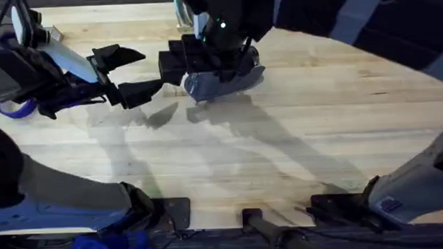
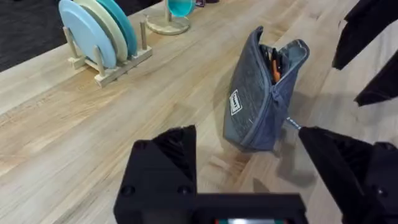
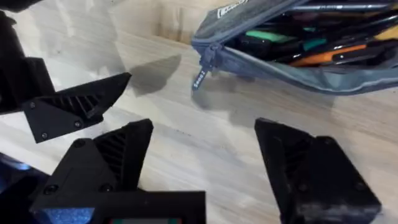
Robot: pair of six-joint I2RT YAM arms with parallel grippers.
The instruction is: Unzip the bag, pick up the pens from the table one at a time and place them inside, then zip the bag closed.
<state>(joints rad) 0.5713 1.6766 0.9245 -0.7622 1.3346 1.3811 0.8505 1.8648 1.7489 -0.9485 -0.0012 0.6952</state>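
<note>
The blue-grey bag [image 1: 224, 81] lies on the table [image 1: 296, 137] at the far middle. In the left wrist view the bag [image 2: 258, 99] stands on its edge with the zipper open at its top. Several pens [image 3: 323, 50], orange, green and dark, lie inside the open bag [image 3: 273, 65]. The zipper's pull tab [image 3: 199, 78] hangs at the end of the opening. My left gripper [image 1: 131, 72] is open just left of the bag, holding nothing. My right gripper [image 3: 211, 162] is open just above the bag's zipper end, and its arm [image 1: 211, 36] looms over the bag.
A wooden rack with blue and green plates [image 2: 99, 37] and a teal cup on a round stand [image 2: 176, 11] sit at the far side of the table. Bare wood stretches across the near half of the table.
</note>
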